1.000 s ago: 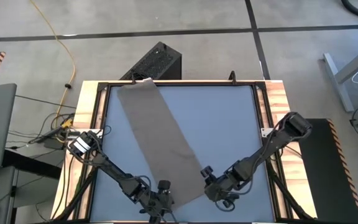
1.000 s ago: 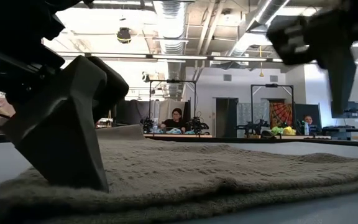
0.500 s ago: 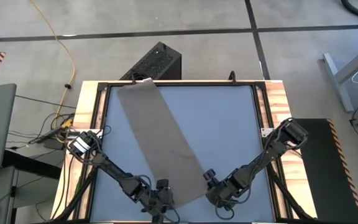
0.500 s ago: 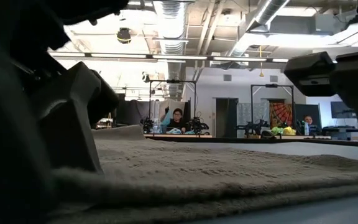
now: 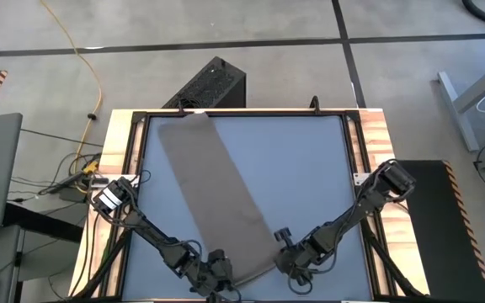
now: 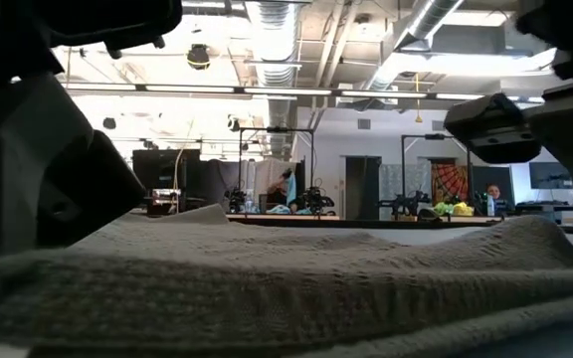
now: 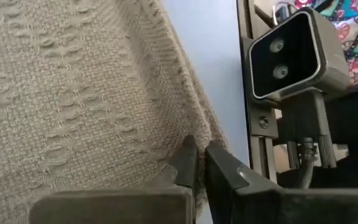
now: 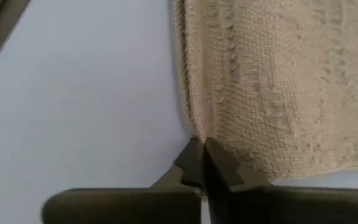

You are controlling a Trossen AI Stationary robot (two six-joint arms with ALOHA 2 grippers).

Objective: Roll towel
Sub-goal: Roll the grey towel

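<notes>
Where it lay flat before, towel (image 5: 217, 189) near corners now tool-pinched.

Overhead view: even, diffuse light, counter (image 5: 301, 168) shadow-free. Low view: ceiling strip lights (image 6: 267, 91) glare brightly; my arms silhouette black, near towel (image 6: 286, 288) soft, out of focus. Wrist views: bright, weave sharp, my end effector fingers (image 7: 188, 163) blurred.
</notes>
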